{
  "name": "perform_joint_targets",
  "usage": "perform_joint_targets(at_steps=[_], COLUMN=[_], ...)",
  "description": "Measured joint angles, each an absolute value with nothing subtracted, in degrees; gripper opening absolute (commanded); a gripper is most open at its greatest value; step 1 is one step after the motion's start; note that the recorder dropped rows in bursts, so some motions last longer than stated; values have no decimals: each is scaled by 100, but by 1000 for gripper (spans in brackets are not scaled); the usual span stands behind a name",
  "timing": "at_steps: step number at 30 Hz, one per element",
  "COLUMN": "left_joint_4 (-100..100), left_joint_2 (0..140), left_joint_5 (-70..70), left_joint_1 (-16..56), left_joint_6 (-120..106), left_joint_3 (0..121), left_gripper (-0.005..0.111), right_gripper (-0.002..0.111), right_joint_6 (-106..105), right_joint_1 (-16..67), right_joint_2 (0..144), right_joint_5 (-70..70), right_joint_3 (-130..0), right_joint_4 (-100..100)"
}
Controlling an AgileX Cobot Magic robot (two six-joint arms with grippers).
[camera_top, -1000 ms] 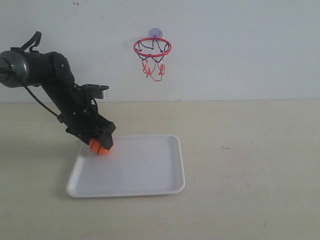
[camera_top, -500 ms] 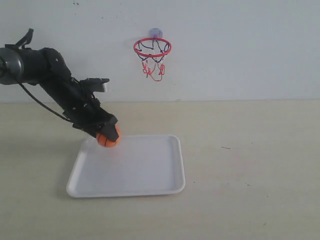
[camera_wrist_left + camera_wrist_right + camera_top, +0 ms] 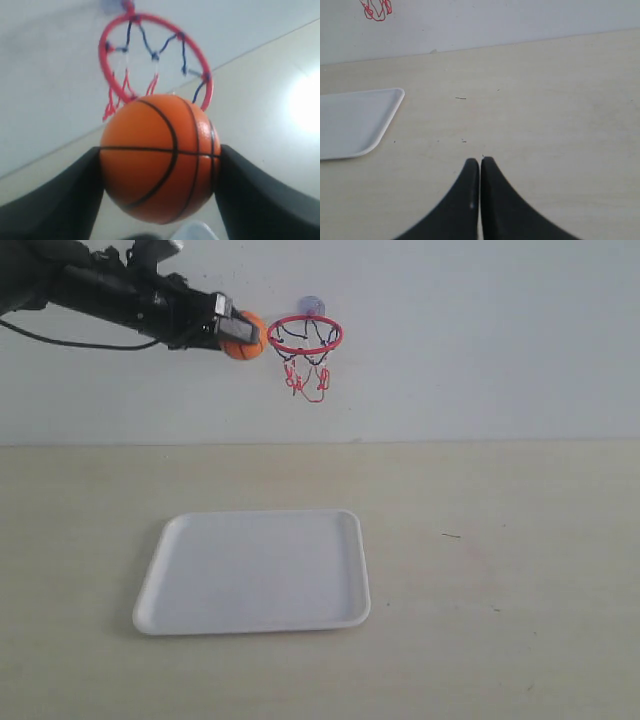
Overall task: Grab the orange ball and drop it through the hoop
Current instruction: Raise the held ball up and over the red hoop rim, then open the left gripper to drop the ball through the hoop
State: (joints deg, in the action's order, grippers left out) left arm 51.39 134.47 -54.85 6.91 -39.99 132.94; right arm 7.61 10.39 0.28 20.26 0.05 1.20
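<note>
My left gripper (image 3: 236, 333) is raised high and shut on the orange ball (image 3: 245, 337), holding it just left of the hoop (image 3: 305, 335), about level with the red ring. In the left wrist view the orange ball (image 3: 159, 159) sits clamped between both black fingers (image 3: 60, 200), with the hoop (image 3: 150, 55) and its net close behind it. The hoop's bluish suction cup (image 3: 311, 305) sticks to the white wall. My right gripper (image 3: 480, 162) is shut on nothing, low over the bare tabletop; it does not show in the exterior view.
A white tray (image 3: 160, 600) lies on the beige table below and left of the hoop; its corner (image 3: 390, 100) shows in the right wrist view. The hoop's net (image 3: 376, 10) hangs on the wall beyond the table's back edge.
My left arm has swung up from the tray with the ball, from table height to the level of the hoop's ring, and reached right towards it.
</note>
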Motion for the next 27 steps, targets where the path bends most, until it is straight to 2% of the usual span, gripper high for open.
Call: perform_joint_targets(at_steps=[4,10,16,27], left_joint_4=[5415,5854,5981,6410], left_joint_2=[13839,14334,14495,14749], left_joint_5=[-5438,-5116,-4444,-4122], left_joint_1=[705,803,1232,1255], left_joint_6=[-3732,-3608,-3841,-4226], left_joint_3=[14172,14819,14903,14903], left_gripper=[4,4,4,5], right_gripper=[0,0,0,0], right_joint_6=[761,761,761,761], right_joint_1=[1039,1039,1039,1039], right_joint_2=[28,28,28,28], right_joint_5=[2026,2026,2026,2026], right_joint_3=[5,5,5,5], right_joint_4=[120,120,120,120])
